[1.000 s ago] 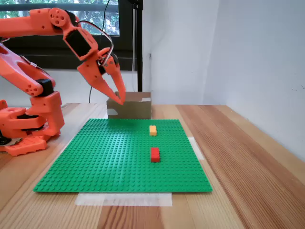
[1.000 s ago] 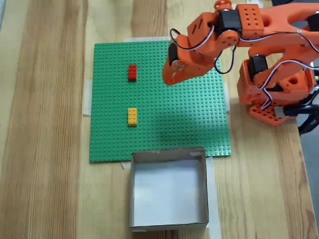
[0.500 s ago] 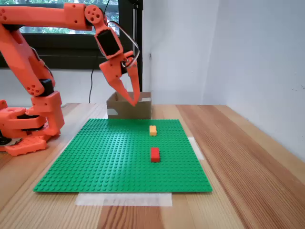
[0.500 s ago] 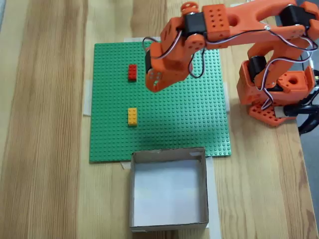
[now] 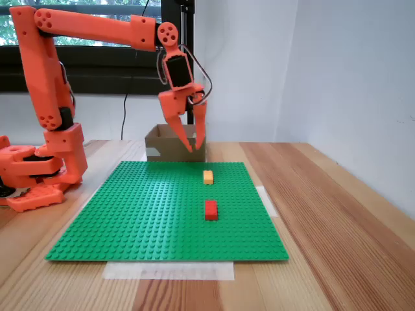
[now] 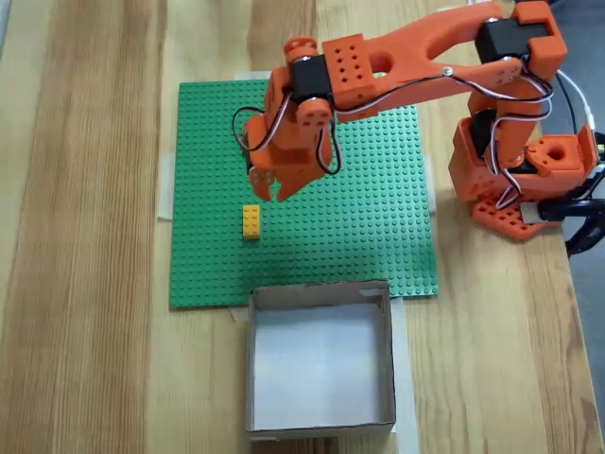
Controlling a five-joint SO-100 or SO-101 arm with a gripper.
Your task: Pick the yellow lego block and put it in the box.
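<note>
While the jaws hang parted and empty above the green baseplate (image 6: 369, 236), the yellow block (image 6: 250, 221) lies flat just beyond their tips, toward the box (image 6: 319, 421), its long axis pointing at the box.

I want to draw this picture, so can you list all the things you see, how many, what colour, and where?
Baseplate: one, green, studded, taped flat on the table.
Yellow brick: one, on the baseplate, nearer the box than the red brick.
Red brick: one, on the baseplate, apart from the yellow one.
Box: one, brown cardboard, open top, at the baseplate's edge.
Table: one, light wood.
Window: one, dark frame, behind the arm.
Arm: one, orange, base beside the baseplate.
Gripper: one, orange, fingers slightly apart, pointing down above the baseplate, holding nothing.
</note>
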